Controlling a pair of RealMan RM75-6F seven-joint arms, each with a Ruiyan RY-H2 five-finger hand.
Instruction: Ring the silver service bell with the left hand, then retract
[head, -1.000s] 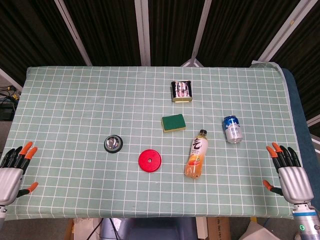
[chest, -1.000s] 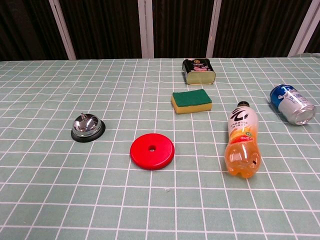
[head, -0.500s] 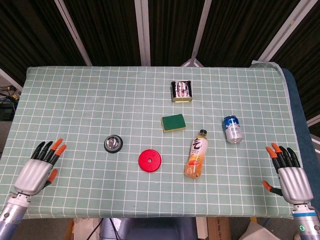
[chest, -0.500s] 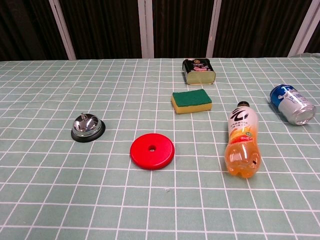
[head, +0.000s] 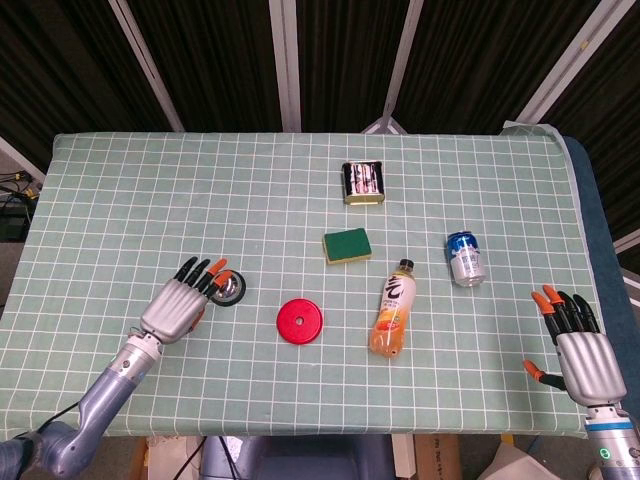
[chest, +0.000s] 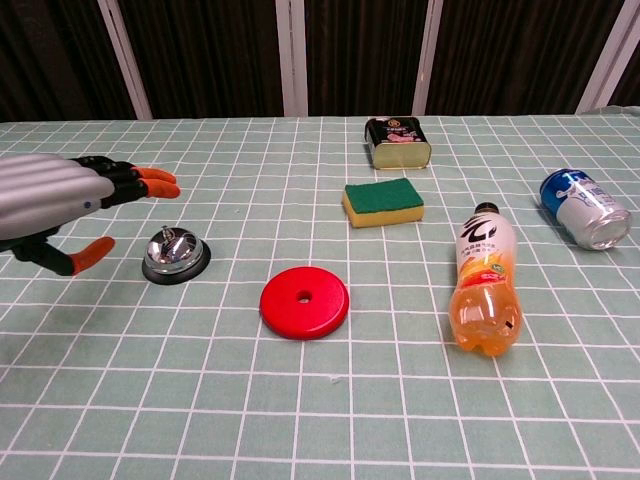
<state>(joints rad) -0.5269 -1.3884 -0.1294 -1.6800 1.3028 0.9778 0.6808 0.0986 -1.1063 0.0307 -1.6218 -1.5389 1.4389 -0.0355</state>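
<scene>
The silver service bell (head: 231, 289) (chest: 176, 254) sits on a black base, left of the table's middle. My left hand (head: 180, 306) (chest: 60, 205) hovers just to its left with fingers stretched out and apart, fingertips (chest: 158, 181) above the bell's near-left edge; no contact shows. It holds nothing. My right hand (head: 580, 350) hovers over the table's front right corner, fingers spread and empty; the chest view does not show it.
A red disc (head: 300, 321) lies right of the bell. An orange drink bottle (head: 393, 310) lies on its side, a green sponge (head: 347, 244) and a dark tin (head: 364, 183) sit behind, and a blue can (head: 465, 258) lies at the right.
My left hand has travelled from the table's front left edge rightwards and forwards until its fingertips are beside the bell; it now shows in the chest view. The right hand stays put.
</scene>
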